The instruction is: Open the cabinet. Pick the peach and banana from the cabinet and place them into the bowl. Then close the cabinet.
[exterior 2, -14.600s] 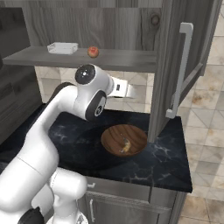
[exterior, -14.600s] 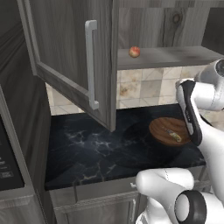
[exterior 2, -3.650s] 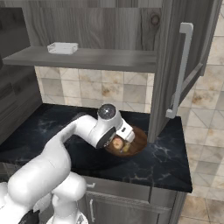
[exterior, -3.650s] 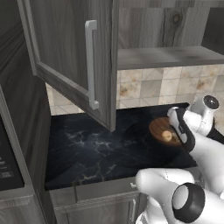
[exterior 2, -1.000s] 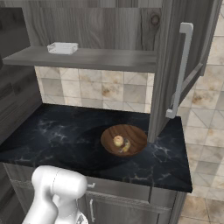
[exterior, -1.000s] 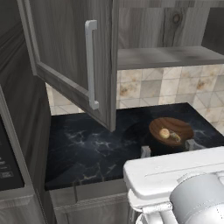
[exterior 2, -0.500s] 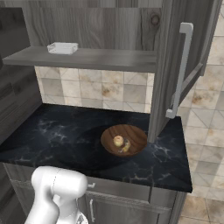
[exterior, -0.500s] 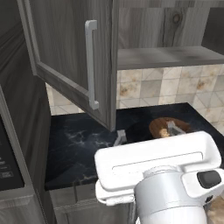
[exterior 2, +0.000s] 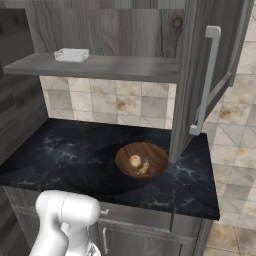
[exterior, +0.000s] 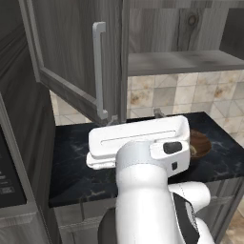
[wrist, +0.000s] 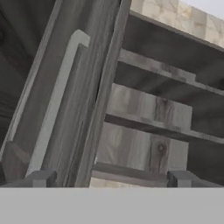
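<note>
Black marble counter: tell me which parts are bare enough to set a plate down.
The black marble counter is bare from its left end up to the round brown wooden bowl. A narrower strip lies free in front of the bowl, by the front edge. It is tight on the bowl's right, under the open dark grey cabinet door.
</note>
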You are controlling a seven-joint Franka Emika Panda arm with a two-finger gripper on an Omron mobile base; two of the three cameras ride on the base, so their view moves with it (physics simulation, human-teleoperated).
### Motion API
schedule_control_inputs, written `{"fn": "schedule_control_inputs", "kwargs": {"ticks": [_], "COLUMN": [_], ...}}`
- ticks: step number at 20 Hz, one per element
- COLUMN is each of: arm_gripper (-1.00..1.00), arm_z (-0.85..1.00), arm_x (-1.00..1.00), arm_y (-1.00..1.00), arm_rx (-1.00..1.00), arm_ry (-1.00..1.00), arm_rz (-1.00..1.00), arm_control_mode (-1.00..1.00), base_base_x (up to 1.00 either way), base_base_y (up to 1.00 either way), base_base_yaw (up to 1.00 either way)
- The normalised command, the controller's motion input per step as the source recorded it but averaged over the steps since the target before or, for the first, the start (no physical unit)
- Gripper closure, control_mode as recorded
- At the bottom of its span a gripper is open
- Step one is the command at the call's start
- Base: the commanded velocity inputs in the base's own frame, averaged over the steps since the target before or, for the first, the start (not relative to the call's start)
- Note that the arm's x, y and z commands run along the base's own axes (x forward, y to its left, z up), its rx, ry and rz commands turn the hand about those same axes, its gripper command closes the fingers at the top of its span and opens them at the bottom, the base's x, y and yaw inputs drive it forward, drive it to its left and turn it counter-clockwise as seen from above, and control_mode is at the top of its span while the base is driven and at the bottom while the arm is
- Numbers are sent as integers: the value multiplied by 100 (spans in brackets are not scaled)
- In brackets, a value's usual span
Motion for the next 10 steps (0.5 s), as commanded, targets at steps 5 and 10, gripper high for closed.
{"fn": "schedule_control_inputs", "kwargs": {"ticks": [5, 10], "arm_gripper": [-100, -100], "arm_z": [-20, -4], "arm_x": [49, 54], "arm_y": [51, 16], "arm_rx": [-2, 0], "arm_ry": [-16, -3], "arm_rz": [-19, -20], "arm_control_mode": [-100, -100], "base_base_x": [0, 0], "base_base_y": [0, 0], "base_base_yaw": [0, 0]}}
